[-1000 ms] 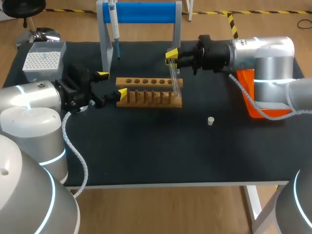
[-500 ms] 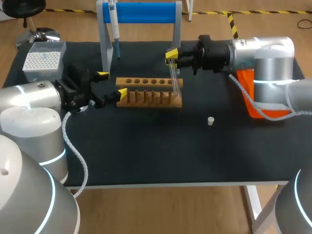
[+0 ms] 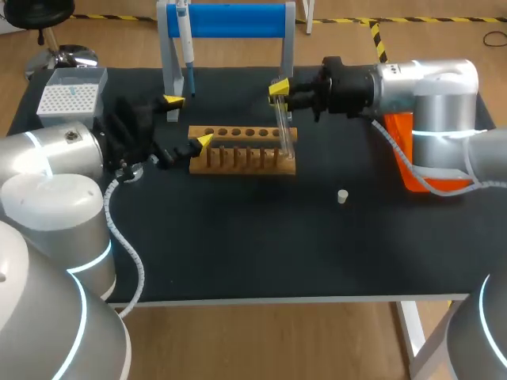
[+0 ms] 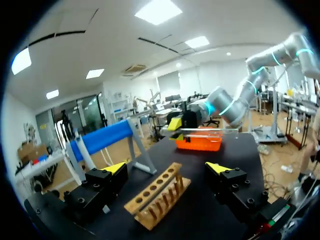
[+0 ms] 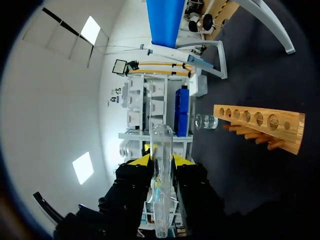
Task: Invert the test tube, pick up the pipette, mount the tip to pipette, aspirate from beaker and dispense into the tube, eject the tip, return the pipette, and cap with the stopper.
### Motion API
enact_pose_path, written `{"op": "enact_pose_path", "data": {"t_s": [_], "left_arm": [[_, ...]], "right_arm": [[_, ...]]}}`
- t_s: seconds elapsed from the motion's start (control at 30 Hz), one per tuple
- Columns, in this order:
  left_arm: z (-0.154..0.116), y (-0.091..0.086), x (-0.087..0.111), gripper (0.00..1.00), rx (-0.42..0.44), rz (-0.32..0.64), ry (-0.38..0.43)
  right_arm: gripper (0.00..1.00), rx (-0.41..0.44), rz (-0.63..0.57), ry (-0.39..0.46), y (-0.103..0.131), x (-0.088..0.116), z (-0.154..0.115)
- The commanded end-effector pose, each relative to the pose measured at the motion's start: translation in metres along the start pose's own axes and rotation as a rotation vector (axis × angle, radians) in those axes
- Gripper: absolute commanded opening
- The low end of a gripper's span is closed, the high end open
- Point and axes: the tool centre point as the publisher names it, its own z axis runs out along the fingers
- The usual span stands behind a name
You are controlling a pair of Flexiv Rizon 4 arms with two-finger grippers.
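Note:
My right gripper (image 3: 279, 88) is shut on a clear test tube (image 3: 285, 131), which is held level in the air, well above the wooden rack (image 3: 238, 150). In the right wrist view the tube (image 5: 162, 190) stands between the yellow fingertips (image 5: 145, 160), with the rack (image 5: 265, 125) ahead. My left gripper (image 3: 188, 120) is open at the rack's left end. From its wrist, the rack (image 4: 157, 195) lies between the open fingers (image 4: 116, 168), and the tube (image 4: 205, 131) shows beyond it. The pipette (image 3: 187, 43) hangs on the blue stand (image 3: 230, 20). A white stopper (image 3: 342, 195) lies on the table.
A white tip box (image 3: 70, 96) sits at the back left corner. An orange container (image 3: 405, 162) stands under my right arm. A small clear glass vessel (image 5: 206, 121) shows past the rack's far end in the right wrist view. The table's front half holds only the stopper.
My left gripper has risen a little. The right gripper and the tube have stayed put.

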Motion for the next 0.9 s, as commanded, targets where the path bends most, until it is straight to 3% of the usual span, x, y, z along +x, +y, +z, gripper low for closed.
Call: {"op": "enact_pose_path", "data": {"t_s": [0.03, 0.57, 0.67, 0.9], "left_arm": [[-0.013, -0.009, 0.014, 1.0, 0.451, 0.384, 0.053], [-0.013, -0.009, 0.014, 1.0, 0.451, 0.384, 0.053], [-0.006, -0.016, 0.013, 1.0, 0.512, 0.576, 0.078], [0.011, -0.024, 0.02, 1.0, 0.532, 0.901, 0.149]], "right_arm": [[0.0, 0.0, 0.0, -0.003, 0.0, 0.001, -0.001], [0.0, 0.0, 0.0, -0.003, 0.0, 0.001, -0.001], [0.0, 0.0, 0.0, -0.003, 0.0, 0.001, -0.001], [0.0, 0.0, 0.0, -0.003, 0.0, 0.001, -0.001]]}}
